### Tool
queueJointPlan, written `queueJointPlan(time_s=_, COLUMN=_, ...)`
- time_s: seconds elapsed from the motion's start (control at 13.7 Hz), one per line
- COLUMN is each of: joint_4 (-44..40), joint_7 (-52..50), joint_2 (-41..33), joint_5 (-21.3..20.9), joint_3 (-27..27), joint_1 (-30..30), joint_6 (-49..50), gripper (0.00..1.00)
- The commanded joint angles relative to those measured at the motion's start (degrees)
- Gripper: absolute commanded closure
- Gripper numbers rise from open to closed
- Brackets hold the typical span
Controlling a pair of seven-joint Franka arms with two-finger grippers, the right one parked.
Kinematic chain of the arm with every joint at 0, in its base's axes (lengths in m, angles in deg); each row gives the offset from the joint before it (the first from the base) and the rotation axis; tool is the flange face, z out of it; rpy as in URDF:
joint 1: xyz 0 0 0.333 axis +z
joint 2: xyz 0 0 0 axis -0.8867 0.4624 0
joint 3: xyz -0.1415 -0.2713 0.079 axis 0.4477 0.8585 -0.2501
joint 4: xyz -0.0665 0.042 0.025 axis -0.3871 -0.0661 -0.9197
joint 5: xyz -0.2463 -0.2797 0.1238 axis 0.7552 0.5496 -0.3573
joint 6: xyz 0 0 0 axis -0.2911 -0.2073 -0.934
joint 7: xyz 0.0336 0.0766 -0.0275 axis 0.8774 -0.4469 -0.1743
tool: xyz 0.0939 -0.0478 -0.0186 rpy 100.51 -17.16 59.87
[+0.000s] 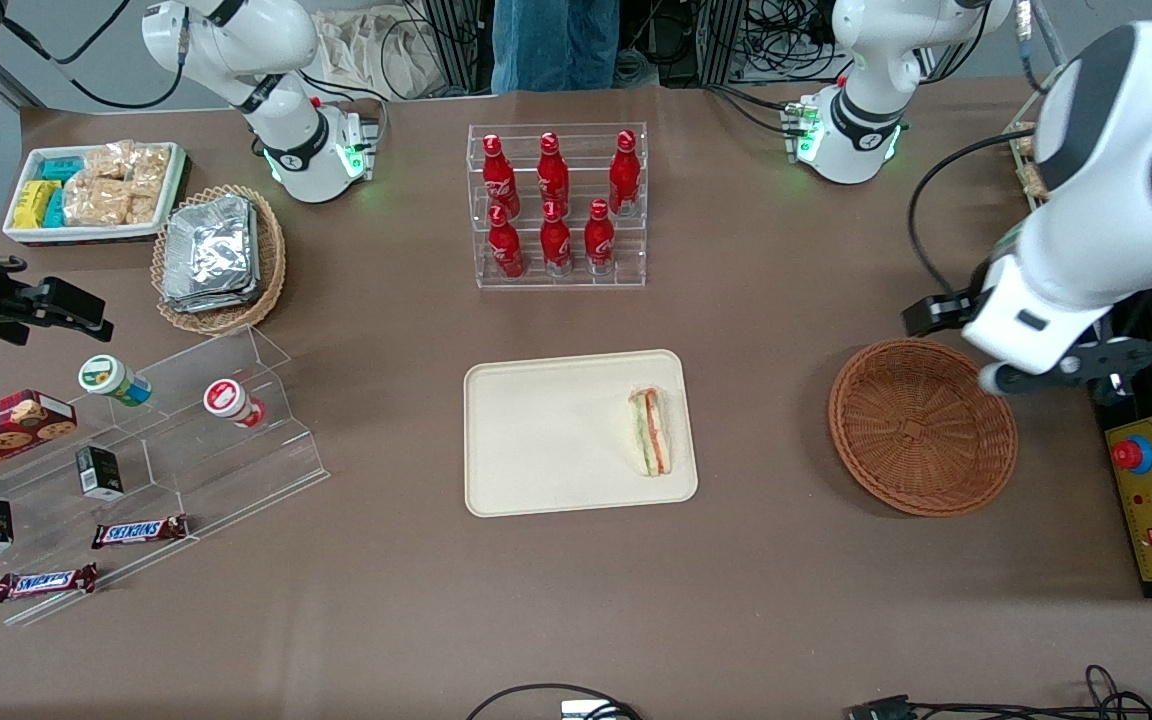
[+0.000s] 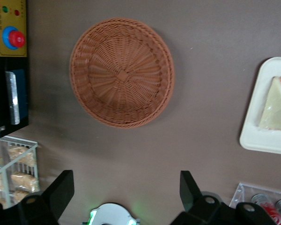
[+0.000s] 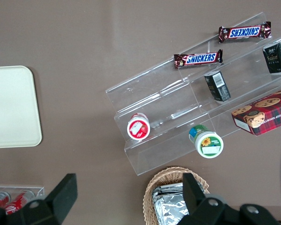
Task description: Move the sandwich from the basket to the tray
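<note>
Now lying on the tray (image 1: 536, 440), close to the rim that faces the working arm's end: sandwich (image 1: 649, 431), a small triangular wedge of pale bread, showing green and red-orange filling stripes along its cut edge. Resting flat, touching nothing but the tray's cream-beige floor. Looking glossy and pale on its broad face in the wrist view, with a thin red line near one edge (image 2: 276, 107).

Sitting well apart, toward the working arm's end of the surface (image 1: 756, 600): basket (image 1: 921, 427), round, shallow, reddish-brown wicker, holding nothing, its woven floor showing a small square knot at the centre (image 2: 122, 72).

Hovering above the surface beside the basket's rim, at the working arm's edge: pincer (image 1: 1036, 375), released, both dark fingers (image 2: 191, 188) spread wide with brown surface and part of a white robot base between them, gripping nothing.

Standing farther from the front camera than the tray: clear rack of red bottles (image 1: 556, 205).
</note>
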Motion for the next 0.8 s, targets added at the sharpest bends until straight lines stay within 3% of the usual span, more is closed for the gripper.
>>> queueJointPlan(time_s=0.0, joint_4=1.99, joint_7=3.22, joint_2=-1.95, joint_5=0.05, joint_3=0.18, joint_1=1.92, joint_6=1.73, gripper=0.0)
queueJointPlan(time_s=0.22, joint_4=2.17, joint_7=6.81, joint_2=-2.3, joint_5=0.22, joint_3=0.27, joint_1=5.52, joint_6=3.32, gripper=0.0)
queueJointPlan(time_s=0.73, joint_4=2.61, joint_7=8.49, joint_2=-3.26, joint_5=3.03, joint_3=-0.26, joint_1=6.94, joint_6=4.64, gripper=0.0)
